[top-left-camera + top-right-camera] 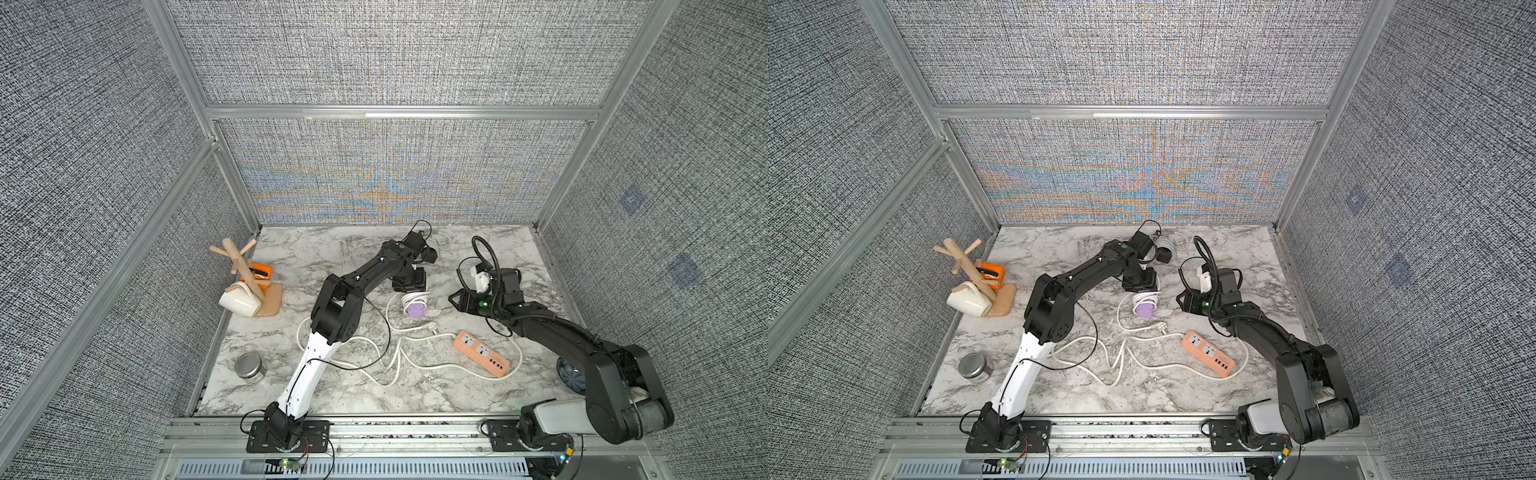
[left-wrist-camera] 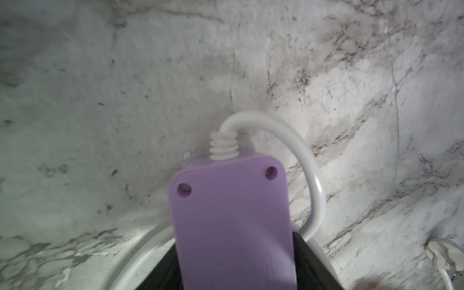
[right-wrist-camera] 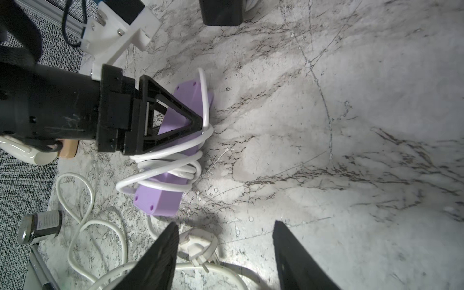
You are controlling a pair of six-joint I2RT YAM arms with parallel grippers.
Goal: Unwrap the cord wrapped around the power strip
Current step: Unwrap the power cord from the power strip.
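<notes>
No legible text anywhere; jar label point(image 3: 49, 221) print too small to read

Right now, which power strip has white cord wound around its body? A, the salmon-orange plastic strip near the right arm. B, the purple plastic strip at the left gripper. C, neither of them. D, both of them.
B: the purple plastic power strip carries several loops of white cord around its middle, while the salmon-orange plastic power strip lies bare on the marble table.

White cord point(image 3: 173, 167) loops loosely round the purple power strip point(image 3: 158, 200).
</notes>
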